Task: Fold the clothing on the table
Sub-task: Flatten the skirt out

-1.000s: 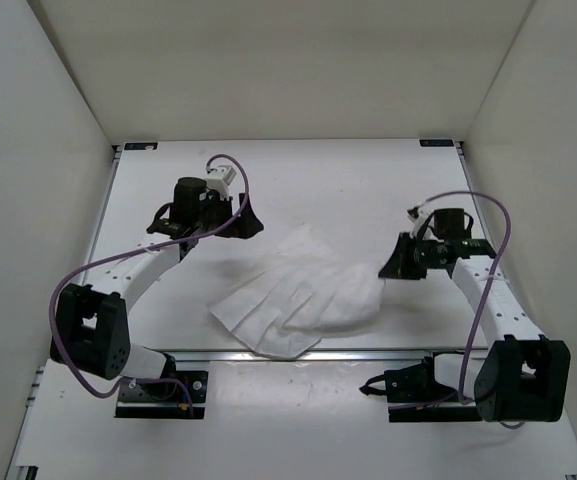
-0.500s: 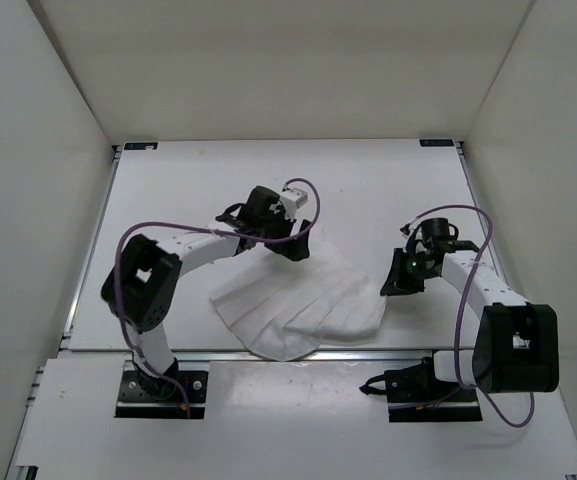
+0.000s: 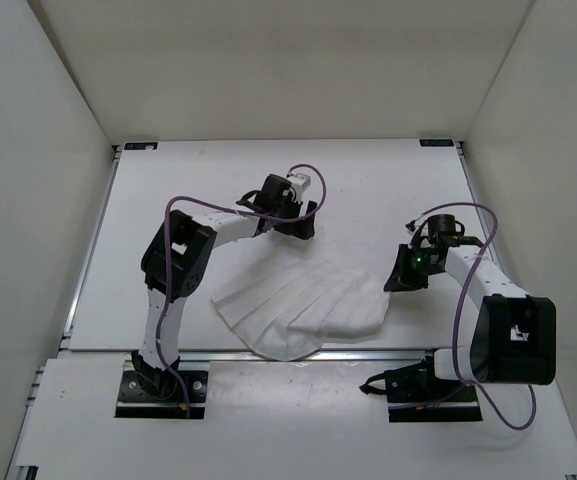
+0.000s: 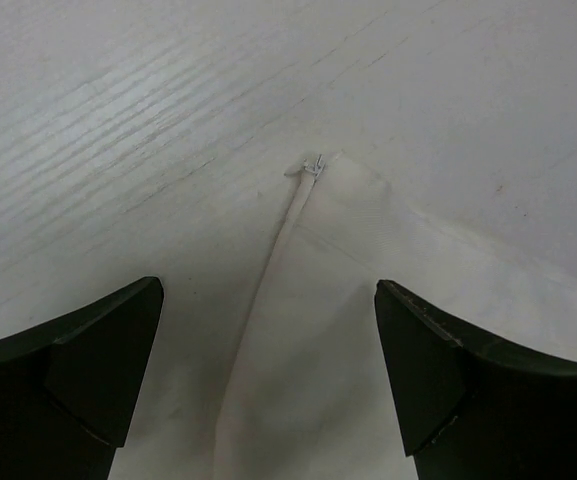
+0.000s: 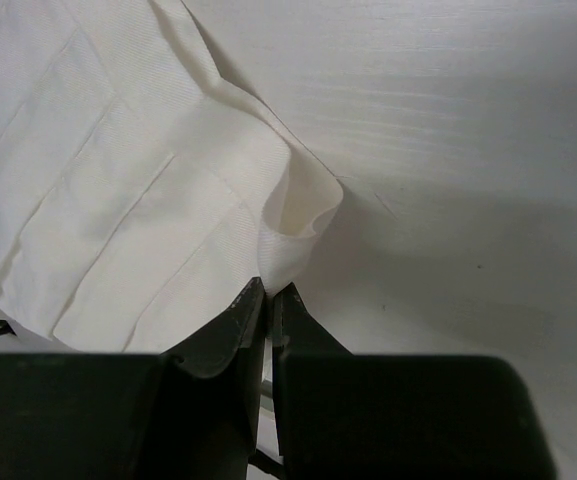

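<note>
On the table [image 3: 368,180], left jaws wide apart over the clothing [image 3: 308,300], right jaws clenched on its edge.

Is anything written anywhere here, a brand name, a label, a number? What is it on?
None. No word, label, brand, number or sign can be read in any view; the clothing and the table show plain white.

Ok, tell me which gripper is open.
The left gripper: its jaws stand wide apart over a corner of the clothing, gripping nothing. The right gripper is pinched shut on the clothing's edge.
</note>
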Action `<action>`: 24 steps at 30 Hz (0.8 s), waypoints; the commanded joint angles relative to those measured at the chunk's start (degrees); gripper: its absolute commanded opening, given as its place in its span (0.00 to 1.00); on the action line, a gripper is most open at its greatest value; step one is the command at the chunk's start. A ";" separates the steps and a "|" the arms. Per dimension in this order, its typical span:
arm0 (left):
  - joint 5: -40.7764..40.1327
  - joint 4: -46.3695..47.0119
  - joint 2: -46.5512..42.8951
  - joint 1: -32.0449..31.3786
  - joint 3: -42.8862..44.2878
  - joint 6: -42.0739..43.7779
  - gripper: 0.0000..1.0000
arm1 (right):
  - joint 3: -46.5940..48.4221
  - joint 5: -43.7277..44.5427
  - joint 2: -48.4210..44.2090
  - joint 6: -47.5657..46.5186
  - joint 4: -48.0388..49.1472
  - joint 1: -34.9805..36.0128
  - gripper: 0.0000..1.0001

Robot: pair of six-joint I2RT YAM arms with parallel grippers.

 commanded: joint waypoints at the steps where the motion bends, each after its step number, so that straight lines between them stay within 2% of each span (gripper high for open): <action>1: 7.15 2.01 0.62 0.32 1.67 -2.55 0.98 | 1.91 -1.31 1.40 -1.02 0.31 0.94 0.00; 4: 7.25 1.41 1.50 -0.47 2.45 -1.85 0.95 | 2.35 -1.23 2.98 -1.02 0.66 1.65 0.00; 8: 5.67 -0.96 3.43 -1.70 5.00 -1.67 0.78 | 3.23 -0.62 3.77 -1.20 0.66 1.65 0.00; 11: 4.18 -3.16 4.75 -2.66 6.76 -0.96 0.73 | 4.28 1.05 4.48 -1.11 0.49 2.00 0.01; 12: 2.78 -4.12 4.58 -3.28 7.46 -0.79 0.68 | 4.63 2.19 4.83 -1.11 0.92 2.87 0.00; 14: -0.22 -5.71 4.93 -3.90 7.11 -1.57 0.53 | 5.77 2.55 5.27 -1.38 1.80 2.35 0.00; 15: -2.40 -6.06 5.02 -3.99 6.42 -1.58 0.39 | 6.04 2.90 5.88 -1.64 2.15 2.09 0.00; 16: -3.90 -5.89 5.02 -3.73 6.59 -2.36 0.20 | 7.17 2.90 6.58 -1.81 2.85 2.09 0.00; 18: -5.14 -7.29 5.02 -3.47 6.85 -4.21 0.00 | 9.37 3.07 8.08 -1.64 3.47 2.09 0.00; 21: -5.58 -7.21 3.01 -1.53 7.64 -6.93 0.00 | 15.60 2.81 11.41 -2.87 4.97 0.51 0.00; 24: -8.21 -7.91 -1.55 0.92 10.26 -6.68 0.00 | 26.49 1.51 17.46 -3.66 3.92 -0.19 0.00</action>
